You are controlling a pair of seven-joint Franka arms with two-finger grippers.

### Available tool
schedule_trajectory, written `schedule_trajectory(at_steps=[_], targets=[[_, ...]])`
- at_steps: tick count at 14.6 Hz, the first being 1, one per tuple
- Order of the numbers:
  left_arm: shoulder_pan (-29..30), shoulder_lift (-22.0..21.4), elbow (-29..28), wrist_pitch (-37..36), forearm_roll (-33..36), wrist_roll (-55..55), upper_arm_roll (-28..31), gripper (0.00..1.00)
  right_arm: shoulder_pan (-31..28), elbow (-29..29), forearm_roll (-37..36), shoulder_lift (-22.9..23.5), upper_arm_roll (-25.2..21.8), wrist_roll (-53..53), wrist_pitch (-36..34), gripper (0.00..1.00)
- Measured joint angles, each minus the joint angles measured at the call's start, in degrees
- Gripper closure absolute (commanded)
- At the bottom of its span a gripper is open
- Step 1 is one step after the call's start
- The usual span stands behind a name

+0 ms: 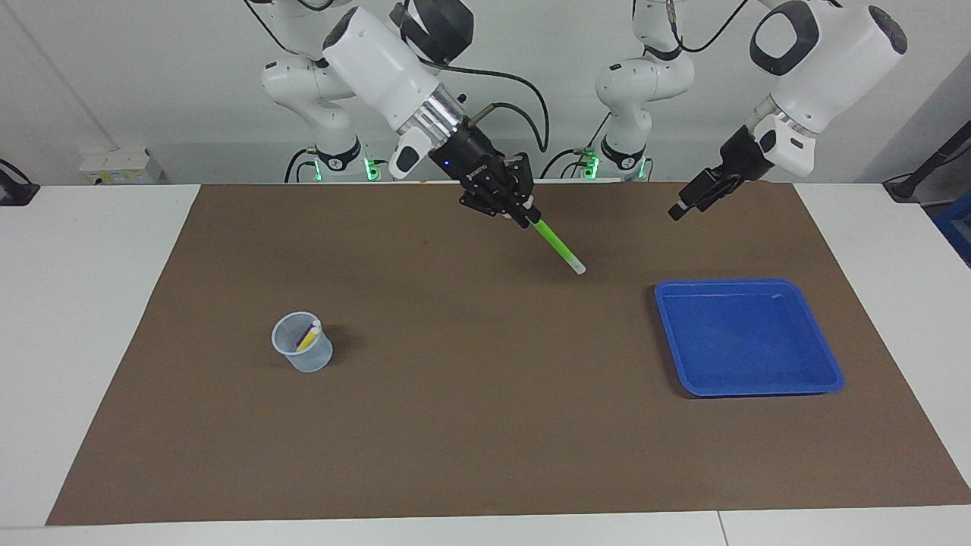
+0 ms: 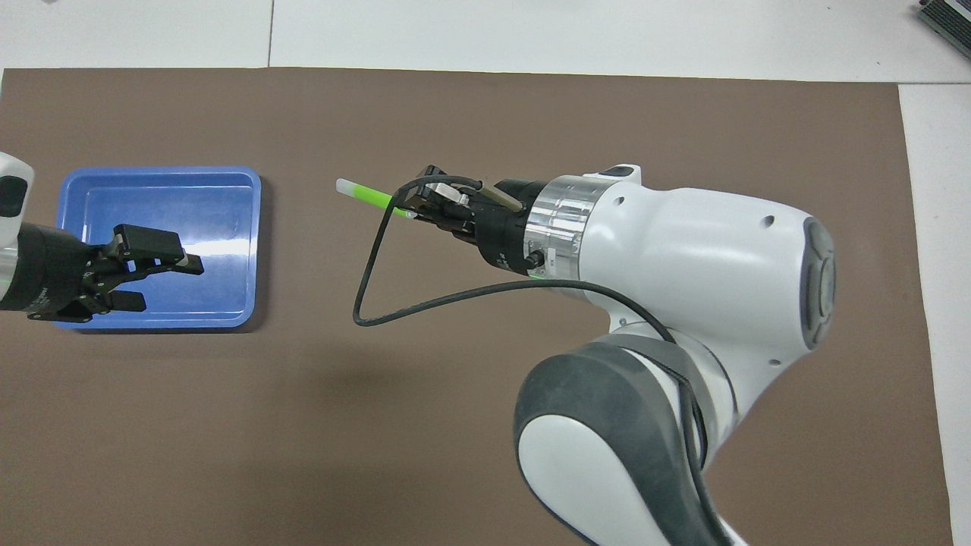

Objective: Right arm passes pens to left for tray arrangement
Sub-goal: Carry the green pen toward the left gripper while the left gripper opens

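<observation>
- Right now the translucent cup (image 1: 303,343) stands on the brown mat (image 1: 470,425) toward the right arm's end of the table, with the yellow pen (image 1: 309,336) leaning inside it and a dark purple pen just beside the yellow one, mostly hidden.
- Over at the left arm's end, the blue tray (image 1: 748,336) lies flat on the mat with nothing in it; its raised rim runs unbroken all the way round.
- Plenty of bare mat lies between cup and tray, and all along the mat's edge farthest from the robots.
- Up in the air, the right gripper (image 1: 523,215) is clamped on the green pen (image 1: 557,244), fingertips pinched on its upper end, over the mat's middle strip, well away from the robots' edge.
- The green pen's long axis slants downward and toward the tray, its white end (image 2: 343,184) leading and clear of the mat; in the overhead view that tip sits well short of the tray's rim (image 2: 256,227).
- A black cable (image 2: 364,303) droops in a loop from the right wrist, hanging above the pen.
- The left gripper (image 2: 171,271) hangs over the tray's robot-side part, fingers spread wide with nothing between them, pointing toward the pen.
</observation>
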Motion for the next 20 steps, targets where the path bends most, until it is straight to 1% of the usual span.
schedule_trajectory(at_steps=[2,4,6,8,9,10,12,14,16,20], targets=[[0.00,0.00,0.00,-0.01,1.43,0.88,-0.08,0.11,1.11,0.04,0.09,0.75,0.01,0.64,0.55,1.00],[0.00,0.00,0.01,-0.37,1.57,-1.08,-0.18,0.12,2.56,0.10,0.12,1.00,0.01,2.79,1.43,1.00],[-0.02,-0.03,0.22,-2.57,0.04,-9.75,-0.30,0.12,4.24,0.18,0.12,1.01,0.02,4.94,3.11,1.00],[-0.02,-0.21,0.47,-4.91,-6.36,-23.96,-0.37,0.13,5.20,0.24,0.12,1.02,0.03,6.12,3.56,1.00],[-0.02,-0.33,0.54,-5.42,-9.37,-31.06,-0.43,0.15,5.35,0.25,0.12,1.02,0.02,6.24,3.56,1.00],[-0.03,-0.46,0.57,-5.64,-12.02,-37.15,-0.53,0.19,5.48,0.25,0.12,1.03,0.03,6.26,3.56,1.00],[-0.03,-0.64,0.57,-5.93,-16.90,-46.35,-0.64,0.19,5.95,0.25,0.12,1.14,0.04,6.30,3.56,1.00],[-0.05,-0.68,0.57,-5.96,-20.32,-53.14,-0.66,0.19,6.54,0.24,0.12,1.24,0.05,6.32,3.55,1.00],[-0.16,-0.68,0.51,-5.40,-21.42,-57.86,-0.78,0.19,7.02,0.22,0.12,1.35,0.05,6.34,3.55,1.00],[-1.84,-0.70,-1.23,1.43,-22.22,-61.47,-1.31,0.19,7.16,0.18,0.12,1.52,0.05,6.34,3.54,1.00]])
